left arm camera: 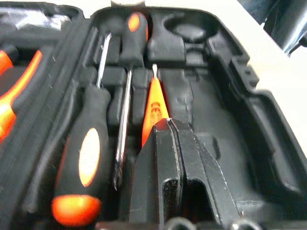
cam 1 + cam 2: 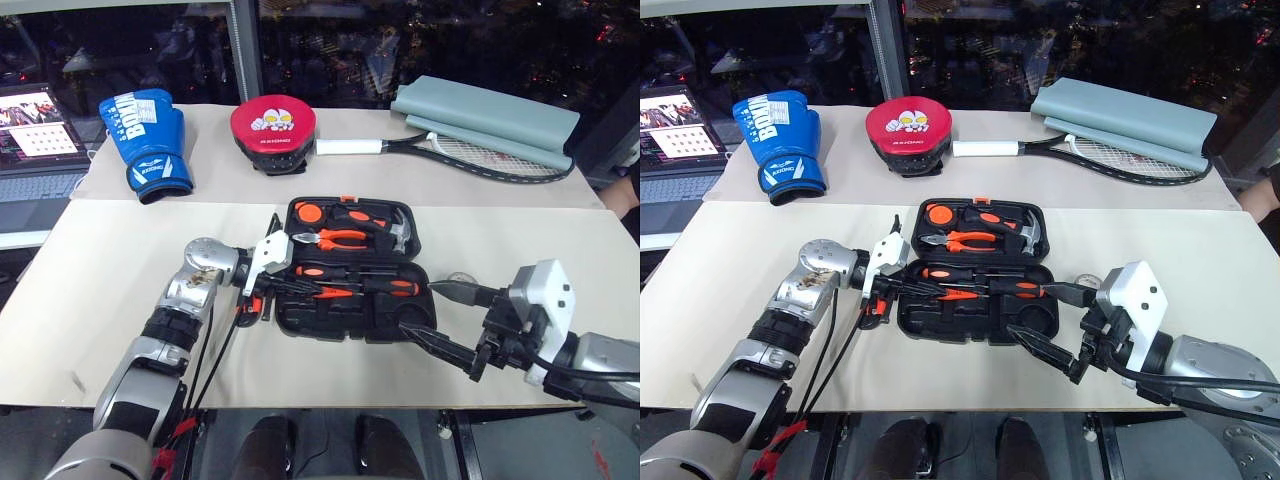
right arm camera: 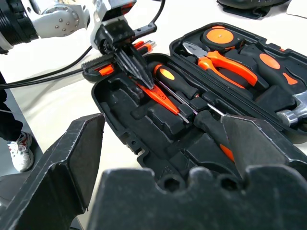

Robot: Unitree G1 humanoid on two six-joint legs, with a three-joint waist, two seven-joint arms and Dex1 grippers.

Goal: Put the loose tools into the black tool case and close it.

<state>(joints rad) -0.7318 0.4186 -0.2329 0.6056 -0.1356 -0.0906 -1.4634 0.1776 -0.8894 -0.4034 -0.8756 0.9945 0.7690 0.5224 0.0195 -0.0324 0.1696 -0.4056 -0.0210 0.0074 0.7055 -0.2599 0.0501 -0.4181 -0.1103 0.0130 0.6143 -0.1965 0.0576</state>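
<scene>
The black tool case (image 2: 345,331) lies open at the middle of the table. Two orange-and-black screwdrivers (image 2: 385,286) (image 1: 84,158) rest in recesses of its near half. Beside them lies the slim orange tester screwdriver (image 1: 154,103). My left gripper (image 3: 145,82) is shut, reaching in from the case's left end with its tips down on the tester. An orange-black utility knife (image 2: 250,306) lies on the table against the case's left edge, under my left wrist. My right gripper (image 2: 420,308) stands open over the case's near right corner, holding nothing.
The case's far half holds orange-handled pliers (image 2: 342,238), a hammer (image 2: 401,233) and a round orange tool (image 2: 308,212). At the back lie a blue boxing glove (image 2: 150,142), a red punch pad (image 2: 272,128), a tennis racket (image 2: 470,155) and a grey cover (image 2: 490,115). A laptop (image 2: 35,140) sits far left.
</scene>
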